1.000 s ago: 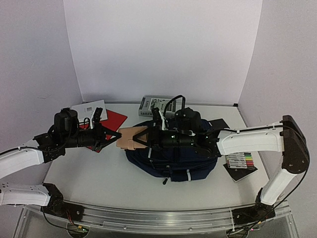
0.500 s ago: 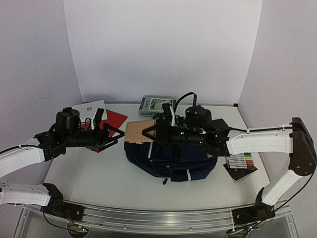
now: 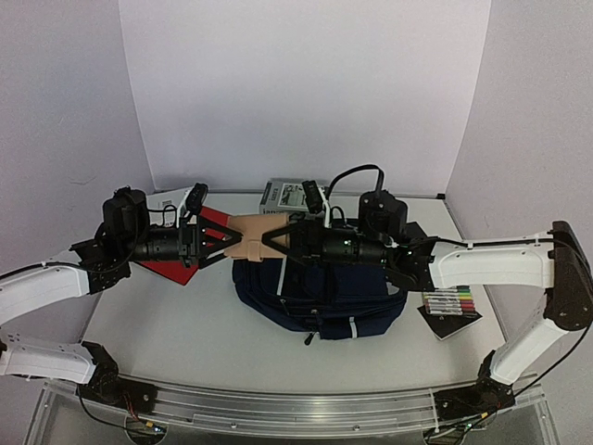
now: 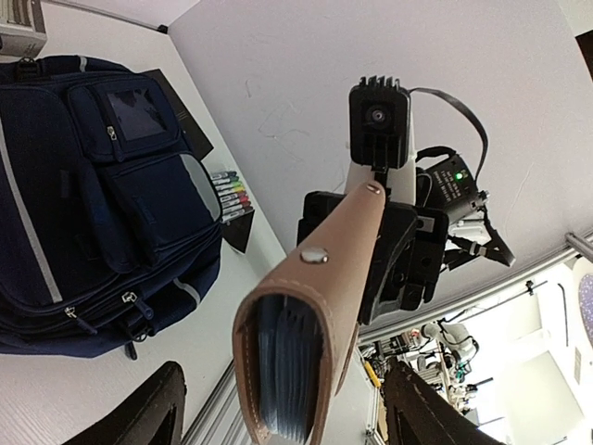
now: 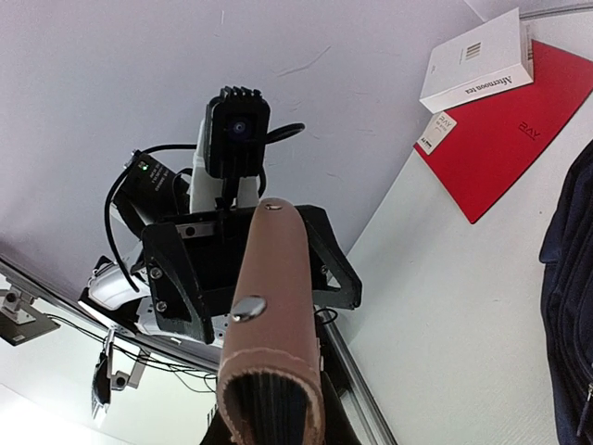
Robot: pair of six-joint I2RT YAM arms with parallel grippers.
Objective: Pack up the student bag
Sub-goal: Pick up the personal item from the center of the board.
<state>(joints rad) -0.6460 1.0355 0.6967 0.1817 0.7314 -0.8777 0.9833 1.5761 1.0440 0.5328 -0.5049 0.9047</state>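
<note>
A tan wallet (image 3: 250,235) hangs in the air between my two grippers, above the left end of the student bag (image 3: 324,295). My right gripper (image 3: 270,240) is shut on the wallet's right end. In the right wrist view the wallet (image 5: 269,315) covers that gripper's fingers. My left gripper (image 3: 225,239) is open, and the wallet's other end (image 4: 301,357) sits between its spread fingers (image 4: 139,413) without touching them. The student bag (image 4: 93,176) is navy and lies flat on the table with its front pockets up.
A red notebook (image 3: 171,267) lies at the left with a white box (image 3: 167,200) behind it. A grey box (image 3: 289,193) stands at the back. A set of markers (image 3: 451,302) on a black card lies right of the bag.
My left gripper moved in around the wallet's left end while my right gripper held it. The wallet has risen and shifted back, and both arms have moved up with it.
</note>
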